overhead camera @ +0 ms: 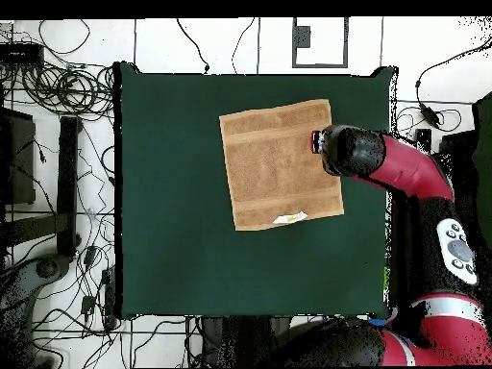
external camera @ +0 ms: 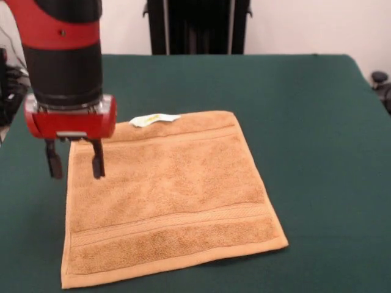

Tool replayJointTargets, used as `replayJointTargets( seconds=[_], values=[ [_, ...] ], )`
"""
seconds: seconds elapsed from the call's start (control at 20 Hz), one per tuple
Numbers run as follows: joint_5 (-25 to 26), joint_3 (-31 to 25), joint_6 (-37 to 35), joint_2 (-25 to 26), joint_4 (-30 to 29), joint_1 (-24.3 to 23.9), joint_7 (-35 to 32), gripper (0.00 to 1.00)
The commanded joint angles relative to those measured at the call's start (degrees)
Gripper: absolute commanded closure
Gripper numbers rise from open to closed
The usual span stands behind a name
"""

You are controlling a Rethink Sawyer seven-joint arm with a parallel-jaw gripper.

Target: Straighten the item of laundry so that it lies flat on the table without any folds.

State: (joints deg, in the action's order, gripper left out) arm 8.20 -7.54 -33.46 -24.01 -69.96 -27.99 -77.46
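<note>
The item of laundry (external camera: 165, 195), a tan-orange terry towel, lies spread out on the dark green table (external camera: 305, 122), with border bands near its far and near ends and a white tag (external camera: 154, 119) at the far edge. It looks flat, with no visible fold. My gripper (external camera: 74, 160) hangs over the towel's left edge near the far left corner, its two dark fingers (external camera: 97, 162) apart and empty, one over the cloth and one just outside it. From above, the towel (overhead camera: 279, 168) sits in the table's upper middle and the arm's wrist (overhead camera: 348, 150) covers its right edge.
The table's green cloth (overhead camera: 192, 240) reaches beyond the towel on all sides. Cables and equipment (overhead camera: 58, 144) lie on the floor beyond the table's edges. A dark stand (external camera: 198, 27) rises behind the table.
</note>
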Motion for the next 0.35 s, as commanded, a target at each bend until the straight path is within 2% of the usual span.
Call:
replayJointTargets(
  seconds=[0.05,0.35],
  values=[
    [1.1,-1.1,3.7,-5.2,-14.6,-0.1,-7.7,0.0],
    [0.6,-1.1,2.6,-5.3,-15.1,0.2,-7.7,0.0]
  ],
)
